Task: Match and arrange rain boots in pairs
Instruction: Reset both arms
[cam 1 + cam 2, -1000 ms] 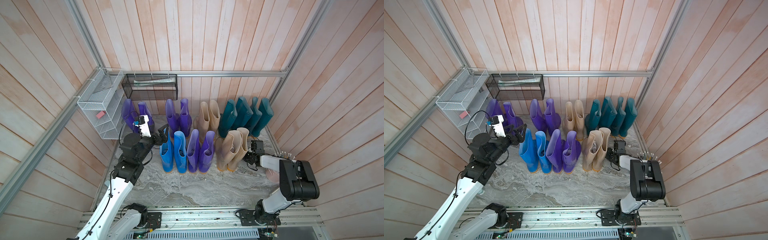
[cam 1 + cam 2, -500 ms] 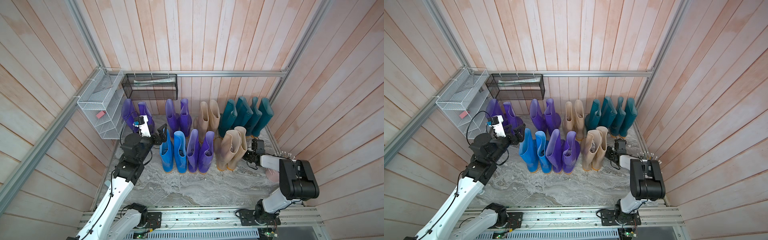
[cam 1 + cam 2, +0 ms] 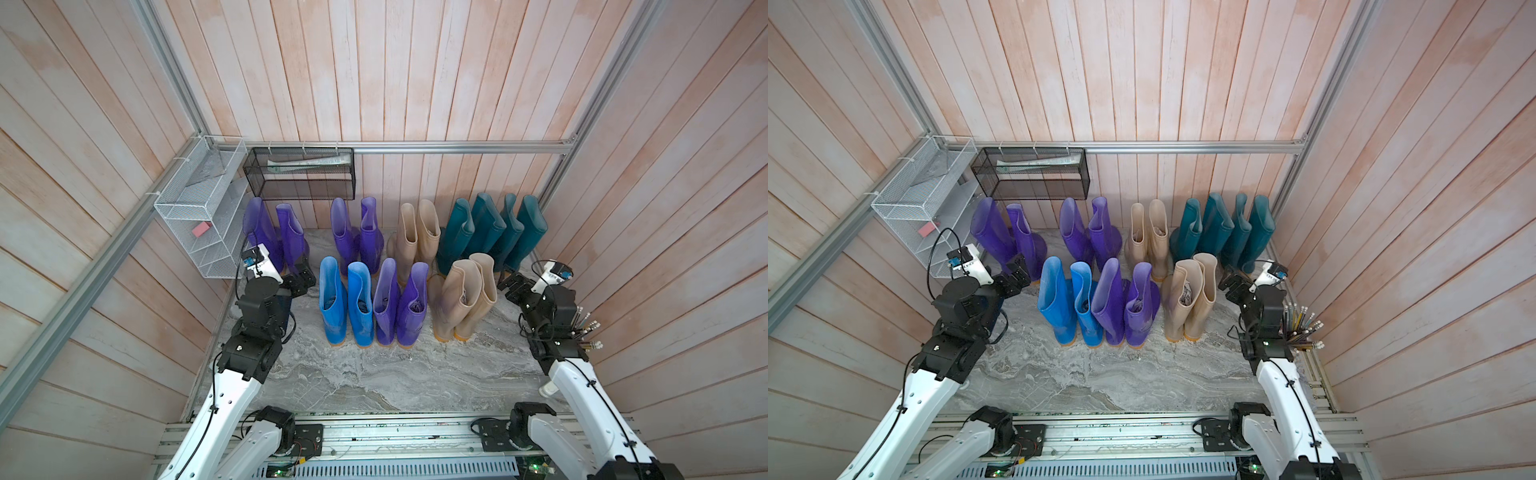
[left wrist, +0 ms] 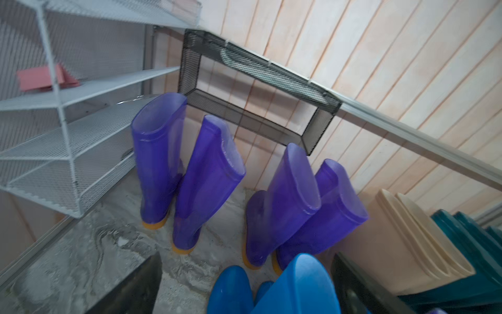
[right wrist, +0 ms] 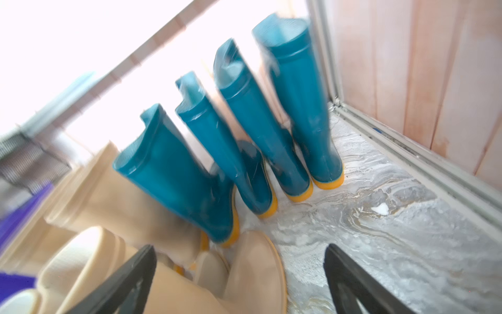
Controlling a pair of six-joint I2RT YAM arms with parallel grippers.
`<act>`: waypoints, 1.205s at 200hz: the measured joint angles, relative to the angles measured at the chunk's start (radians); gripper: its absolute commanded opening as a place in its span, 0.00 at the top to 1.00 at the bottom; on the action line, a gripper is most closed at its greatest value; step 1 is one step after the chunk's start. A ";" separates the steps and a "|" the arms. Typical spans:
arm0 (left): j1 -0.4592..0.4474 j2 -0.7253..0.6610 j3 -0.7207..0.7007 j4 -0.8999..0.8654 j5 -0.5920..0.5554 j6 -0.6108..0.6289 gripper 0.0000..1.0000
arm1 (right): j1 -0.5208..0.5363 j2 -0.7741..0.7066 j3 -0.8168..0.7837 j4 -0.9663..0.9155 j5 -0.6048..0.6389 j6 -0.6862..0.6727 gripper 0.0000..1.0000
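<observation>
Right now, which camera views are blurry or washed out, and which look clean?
Right wrist view: teal boots smeared by motion blur, background behind them blown out white. Left wrist view: slightly soft, blue boots nearest the lens out of focus. Both top views: sharp, evenly lit, wall planks bowed by the wide lens.

The right fingers (image 5: 142, 262) sprang wide apart and came away from the nearer beige boot (image 3: 482, 291) (a thin gap showed between them in both top views). The right arm's elbow (image 3: 623, 453) swung out toward the camera. The left fingers (image 4: 141, 282) spread a little wider and drew back from the blue boot (image 3: 332, 299), toward the white wire rack (image 3: 195, 224).
</observation>
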 measured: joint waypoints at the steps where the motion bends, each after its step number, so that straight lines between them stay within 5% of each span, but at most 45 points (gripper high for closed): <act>1: 0.000 -0.003 -0.005 0.001 -0.001 -0.001 0.00 | 0.000 -0.003 -0.010 0.006 0.002 0.004 0.02; 24: 0.000 -0.105 -0.167 0.051 -0.029 -0.014 0.00 | -0.001 -0.010 -0.109 0.032 0.020 0.011 0.02; 51: 0.000 -0.161 -0.278 0.150 -0.071 -0.005 0.00 | -0.010 0.051 -0.050 0.044 -0.002 -0.060 0.02; 91: 0.016 -0.056 -0.355 0.335 -0.147 0.053 0.00 | -0.014 0.191 0.101 0.064 -0.025 -0.183 0.02; 125: 0.076 0.054 -0.595 0.689 -0.166 0.210 0.00 | -0.022 0.217 0.061 0.141 0.008 -0.278 0.02; 151: 0.209 0.176 -0.727 0.911 -0.064 0.264 0.00 | -0.023 0.251 -0.034 0.299 0.003 -0.381 0.02; 184: 0.306 0.459 -0.726 1.177 0.073 0.314 0.00 | -0.025 0.409 -0.163 0.562 -0.071 -0.536 0.02; 241: 0.365 0.623 -0.539 1.249 0.359 0.340 0.00 | -0.066 0.686 -0.292 1.000 -0.140 -0.560 0.02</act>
